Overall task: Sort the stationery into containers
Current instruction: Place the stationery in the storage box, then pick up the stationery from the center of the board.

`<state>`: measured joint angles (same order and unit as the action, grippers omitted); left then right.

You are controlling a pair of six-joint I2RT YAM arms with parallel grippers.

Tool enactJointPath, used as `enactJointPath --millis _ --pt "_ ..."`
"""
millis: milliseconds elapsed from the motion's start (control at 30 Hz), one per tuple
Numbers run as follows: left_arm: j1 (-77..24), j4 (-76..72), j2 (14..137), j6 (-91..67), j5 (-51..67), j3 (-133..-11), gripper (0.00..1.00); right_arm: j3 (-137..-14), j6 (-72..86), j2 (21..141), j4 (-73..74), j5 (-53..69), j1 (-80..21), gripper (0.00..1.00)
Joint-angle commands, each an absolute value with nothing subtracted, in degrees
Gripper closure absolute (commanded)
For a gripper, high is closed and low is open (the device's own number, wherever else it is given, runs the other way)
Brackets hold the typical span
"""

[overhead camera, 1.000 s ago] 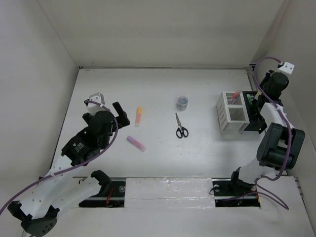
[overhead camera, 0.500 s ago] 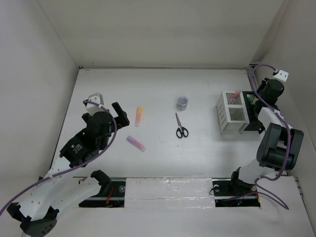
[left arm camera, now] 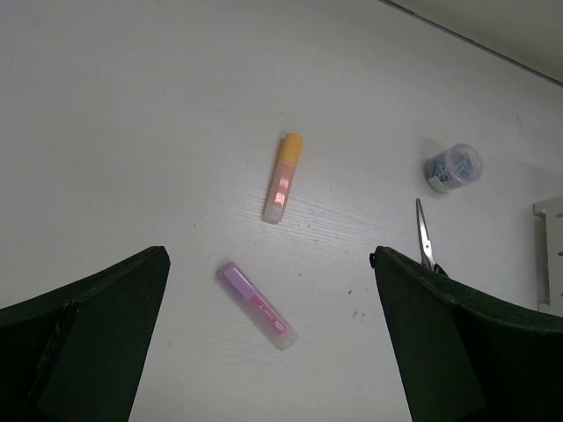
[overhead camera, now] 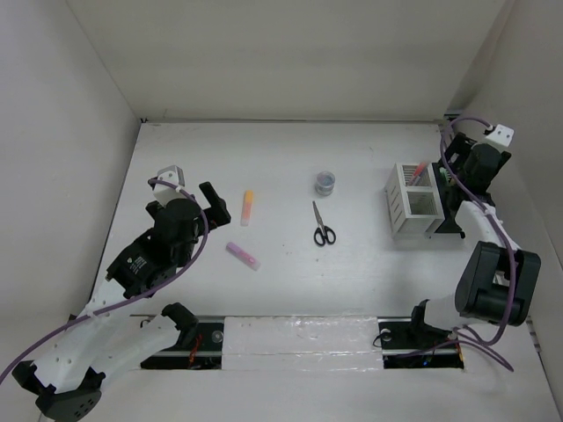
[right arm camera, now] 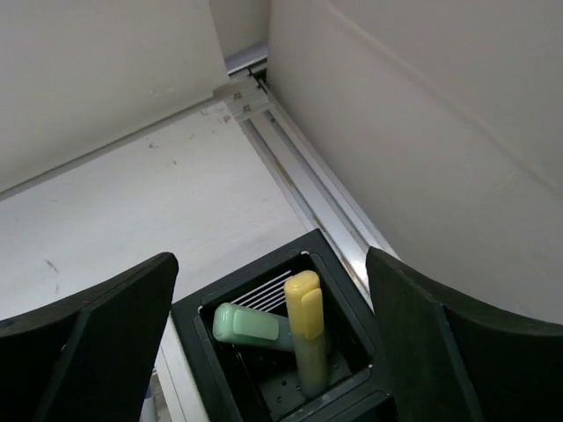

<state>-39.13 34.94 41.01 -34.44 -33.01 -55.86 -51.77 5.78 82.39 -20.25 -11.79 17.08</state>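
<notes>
Yellow highlighter point(right arm camera: 303, 309) stands in your black box point(right arm camera: 202, 347) beside the green highlighter point(right arm camera: 251, 325); right gripper point(right arm camera: 268, 261) hovers above, spread wide, left gripper point(left arm camera: 270, 257) likewise.

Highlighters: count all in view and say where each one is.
4. The orange highlighter and the purple highlighter lie loose on the table; the green highlighter and the yellow highlighter sit in the black box. The white box may hide more.

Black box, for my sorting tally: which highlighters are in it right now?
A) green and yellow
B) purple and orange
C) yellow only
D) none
A: the right wrist view shows a green highlighter and a yellow highlighter inside the black box.
</notes>
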Motion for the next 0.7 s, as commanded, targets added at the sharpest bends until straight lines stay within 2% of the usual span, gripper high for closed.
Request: enactJointPath --millis 0,67,200,333,533,567,667 --pt "-38.94 33.05 40.52 -33.66 -33.05 -55.55 0.00 -51.77 6.24 78.23 -24.52 -13.01 15.13 0.04" --pt "-38.94 33.05 40.52 -33.66 -33.57 -55.55 0.00 -51.77 5.54 76.38 -24.52 -12.22 13.63 0.00" --pt "-38.94 33.05 40.52 -34.36 -35.32 -55.55 0.00 -55.45 1.77 75.15 -19.53 -12.13 5.47 0.00" --pt "-38.94 35.32 41.75 -36.90 -38.75 -55.55 0.00 -60.37 -0.79 75.67 -11.99 -12.74 -7.25 0.00" --pt "-38.94 39.28 46.85 -40.60 -43.23 -57.30 0.00 -69.07 -0.01 82.25 -0.81 -17.56 -23.44 0.00" --pt "-38.94 39.29 47.63 -41.74 -44.03 -57.30 0.00 -70.39 0.70 83.83 2.17 -21.15 -28.77 0.00" --pt "-38.94 39.81 48.33 -41.75 -45.08 -57.83 0.00 -74.35 5.26 89.64 5.61 -27.31 -35.84 0.00"
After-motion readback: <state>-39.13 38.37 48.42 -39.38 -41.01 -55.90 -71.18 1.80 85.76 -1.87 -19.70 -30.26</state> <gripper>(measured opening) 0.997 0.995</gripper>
